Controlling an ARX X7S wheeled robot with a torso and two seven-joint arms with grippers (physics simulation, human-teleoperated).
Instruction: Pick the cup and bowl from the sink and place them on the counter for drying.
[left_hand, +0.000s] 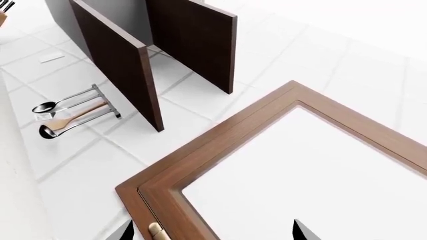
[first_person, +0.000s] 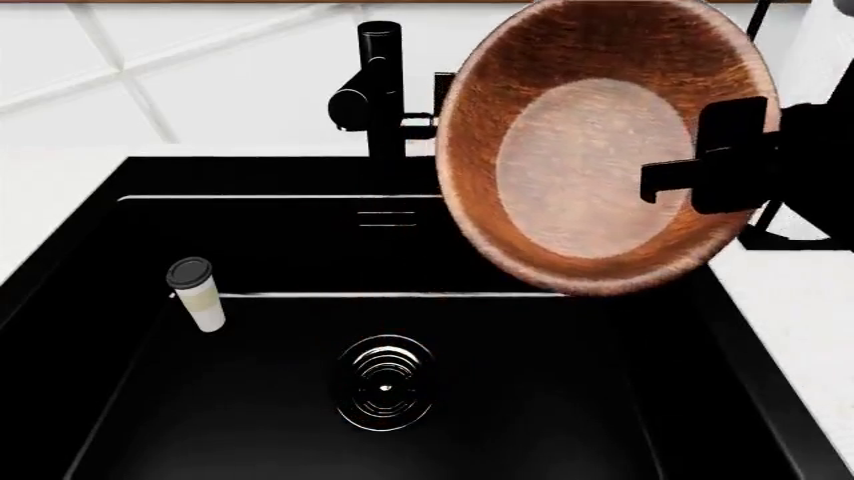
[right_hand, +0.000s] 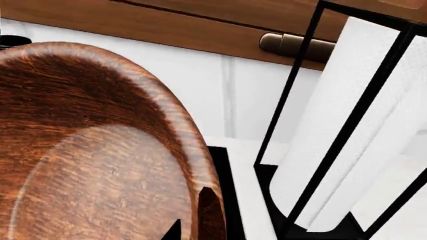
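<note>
Overhead, one bowl (first_person: 587, 150) pinched in right gripper (first_person: 707, 165); one cup (first_person: 196, 292) in sink (first_person: 80, 330); left gripper's state perhaps unreadable.

Against the white diagonal-tiled wall (left_hand: 200, 125) we see a small metal rail (left_hand: 100, 102) carrying a dark ladle, a round-bowled metal spoon and a wooden spatula (left_hand: 73, 117). Two dark brown wooden panels (left_hand: 123, 60) jut out from that wall, and beside them we find a window in a brown wooden frame (left_hand: 220, 145) with a brass handle (left_hand: 157, 231). Elsewhere we make out a roll of white paper towel (right_hand: 353, 125) standing upright in a thin black wire holder (right_hand: 293, 100), below a brown wooden frame with its brass handle (right_hand: 293, 46)
</note>
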